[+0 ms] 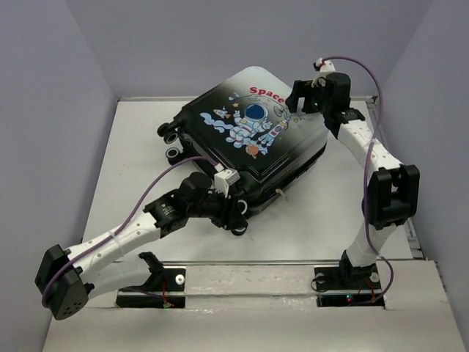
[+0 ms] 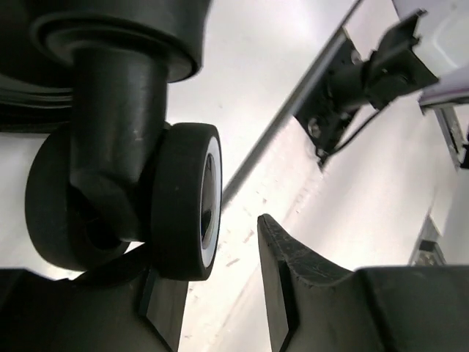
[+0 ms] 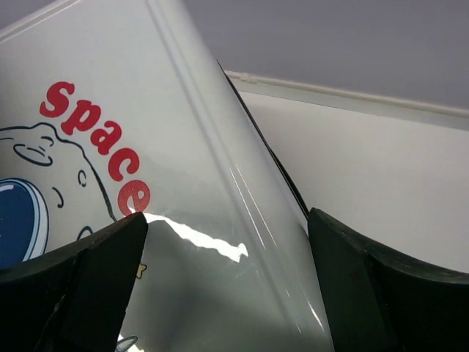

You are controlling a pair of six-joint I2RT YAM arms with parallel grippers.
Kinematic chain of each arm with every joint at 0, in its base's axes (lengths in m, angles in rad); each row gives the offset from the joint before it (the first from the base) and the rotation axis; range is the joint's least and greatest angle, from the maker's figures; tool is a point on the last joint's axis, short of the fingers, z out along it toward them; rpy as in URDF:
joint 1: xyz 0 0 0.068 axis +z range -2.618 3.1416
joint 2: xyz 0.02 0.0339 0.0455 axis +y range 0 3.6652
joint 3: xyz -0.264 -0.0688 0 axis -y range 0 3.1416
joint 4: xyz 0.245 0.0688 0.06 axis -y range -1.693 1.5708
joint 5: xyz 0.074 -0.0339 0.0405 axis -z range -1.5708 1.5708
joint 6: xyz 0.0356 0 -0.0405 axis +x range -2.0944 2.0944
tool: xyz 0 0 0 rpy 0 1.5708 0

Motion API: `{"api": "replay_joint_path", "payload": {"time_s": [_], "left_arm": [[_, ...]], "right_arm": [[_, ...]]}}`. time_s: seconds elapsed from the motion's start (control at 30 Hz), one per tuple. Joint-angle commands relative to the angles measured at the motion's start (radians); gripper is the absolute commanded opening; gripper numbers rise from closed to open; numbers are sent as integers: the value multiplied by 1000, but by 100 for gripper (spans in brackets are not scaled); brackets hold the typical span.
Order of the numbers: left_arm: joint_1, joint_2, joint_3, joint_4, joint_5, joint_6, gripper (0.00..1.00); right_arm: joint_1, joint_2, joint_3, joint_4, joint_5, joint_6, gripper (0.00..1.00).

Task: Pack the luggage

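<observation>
A: From overhead: the luggage lies printed side up at the far middle of the table, skewed, with wheels toward the left and near side. The left gripper is at its near corner, and the right gripper is at the far right corner.

B: Two arms on opposite corners. If one pushes and the other doesn't, I'd expect the case to spin on that smooth tabletop rather than go where it's wanted.

A: Left wrist camera: a black wheel sits between the jaws, which stand about half apart. Light shows between the wheel and one finger. Nothing is clamped.

B: A caster makes a poor handle. It swivels, so a squeeze could turn it aside and let the fingers slide off. Or the wheel could roll and drag the corner along.

A: Right wrist camera: the fingers are spread wide, straddling the glossy white shell beside the red "Space" print. Whether either pad touches, I can't tell.

B: That shell looks slick and curved. Pressing down there could skid the fingers off the edge. And if the lid isn't fully seated (the seam isn't visible here), it might pop up when the pressure shifts.
</observation>
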Motion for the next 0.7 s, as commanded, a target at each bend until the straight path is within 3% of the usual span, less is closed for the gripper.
{"api": "replay_joint_path", "payload": {"time_s": [0.0, 0.13, 0.3, 0.33, 0.37, 0.4, 0.47, 0.5, 0.53, 0.57, 0.6, 0.67], "left_arm": [[-36, -7, 51, 263, 17, -82, 6], [-39, -4, 91, 273, -26, -96, 6], [-37, -36, 100, 221, -154, -90, 6], [-37, -54, 94, 209, -172, -94, 11], [-37, -66, 88, 204, -209, -99, 22], [-37, -92, 68, 198, -230, -100, 49], [-37, -117, 44, 188, -259, -99, 71], [-37, -129, 33, 165, -276, -97, 78], [-36, -142, 24, 155, -290, -97, 84], [-34, -160, 16, 146, -299, -93, 92], [-33, -169, 2, 135, -316, -91, 94], [-29, -189, -2, 90, -326, -85, 99]], "right_arm": [[184, 73, 118, -250, -389, 150, 95], [184, 59, 208, -250, -346, 173, 97], [184, -112, 227, -245, -291, 168, 99], [184, -157, 196, -235, -277, 170, 99], [184, -206, 151, -191, -275, 174, 99], [184, -320, 26, -140, -271, 194, 99], [184, -451, -142, -71, -255, 218, 91], [195, -587, -330, -31, -243, 254, 86], [195, -649, -332, 3, -241, 271, 80], [195, -704, -503, 35, -238, 287, 71], [216, -755, -581, 76, -238, 304, 50], [236, -876, -708, 95, -220, 338, 39]]}}
